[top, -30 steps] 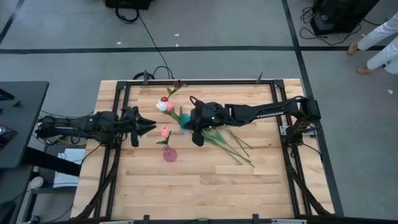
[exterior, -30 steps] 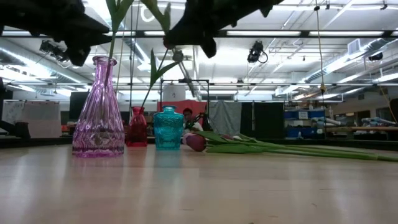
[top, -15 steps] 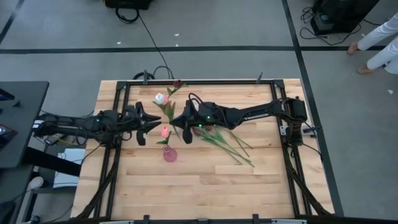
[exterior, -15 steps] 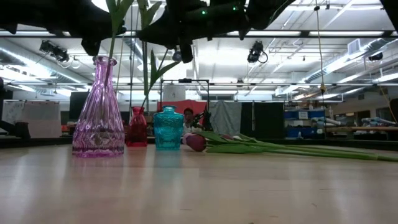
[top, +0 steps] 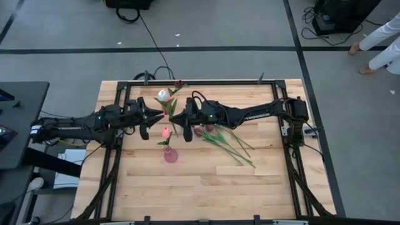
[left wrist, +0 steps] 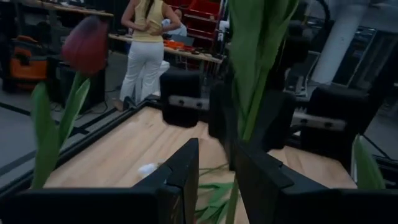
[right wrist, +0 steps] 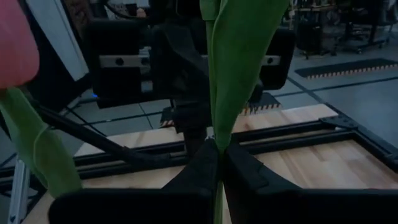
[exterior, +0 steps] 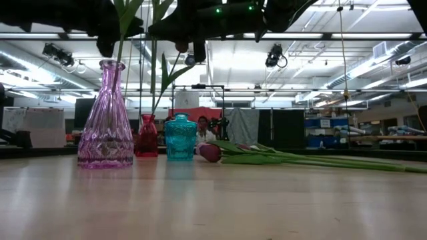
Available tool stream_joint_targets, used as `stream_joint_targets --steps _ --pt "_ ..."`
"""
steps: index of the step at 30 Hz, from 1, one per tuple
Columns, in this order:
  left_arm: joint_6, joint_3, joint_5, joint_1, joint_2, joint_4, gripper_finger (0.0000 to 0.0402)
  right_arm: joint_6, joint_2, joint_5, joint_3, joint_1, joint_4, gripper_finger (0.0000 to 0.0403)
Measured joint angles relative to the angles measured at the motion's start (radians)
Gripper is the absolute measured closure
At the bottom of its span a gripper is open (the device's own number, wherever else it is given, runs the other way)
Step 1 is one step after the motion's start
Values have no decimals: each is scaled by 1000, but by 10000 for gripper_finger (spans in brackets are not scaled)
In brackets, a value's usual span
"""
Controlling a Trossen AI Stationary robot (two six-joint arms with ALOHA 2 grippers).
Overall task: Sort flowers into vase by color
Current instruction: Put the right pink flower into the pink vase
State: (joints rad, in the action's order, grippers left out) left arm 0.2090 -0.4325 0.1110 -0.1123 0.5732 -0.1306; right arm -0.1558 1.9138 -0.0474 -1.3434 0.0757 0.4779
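My right gripper (right wrist: pixel 217 155) is shut on a white tulip (top: pixel 162 95) held above the table's middle. Its green stem (exterior: pixel 154 73) hangs down in front of the red vase (exterior: pixel 147 135). My left gripper (left wrist: pixel 217 177) faces it from the table's left, open. The stem (left wrist: pixel 235 193) shows in the gap between its fingers; I cannot tell whether they touch it. A pink tulip (top: pixel 165 131) stands in the pink vase (exterior: pixel 105 120). A dark red tulip (left wrist: pixel 84 43) rises at the far side. The teal vase (exterior: pixel 180 137) stands beside the red one. My right gripper pinches the white tulip's stem and leaf (right wrist: pixel 219 127) between its two fingers, below the bloom. The fingers come level from the table's right and lie across the stem. The tulip stands upright in the hold, lifted clear, its lower stem hanging free.
Several loose tulips (top: pixel 228 144) lie on the wood right of the vases, one dark red bloom (exterior: pixel 210 152) nearest the teal vase. Black frame rails (top: pixel 119 125) run along the table's sides. A person (left wrist: pixel 146 50) stands beyond the table.
My right gripper has carried the white tulip toward the table's left, away from above the teal vase, and tipped up to level. The bloom now sits farther toward the far edge. My left gripper has risen and moved toward the table's right, up to the stem.
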Motion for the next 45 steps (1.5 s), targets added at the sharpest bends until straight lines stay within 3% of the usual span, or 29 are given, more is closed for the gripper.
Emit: stream_joint_targets --steps 8,17,28,45 --pt "-51 -69 -113 -41 89 0 295 2 -1 5 0 7 -26 376" --pt "-100 -71 -52 -41 109 -107 295 20 -1 48 0 12 -33 376" --pt "-104 -71 -27 -41 234 -170 295 29 -1 57 0 14 -61 376" --pt "-128 -70 -28 -41 185 -113 311 28 -1 54 0 12 -99 376"
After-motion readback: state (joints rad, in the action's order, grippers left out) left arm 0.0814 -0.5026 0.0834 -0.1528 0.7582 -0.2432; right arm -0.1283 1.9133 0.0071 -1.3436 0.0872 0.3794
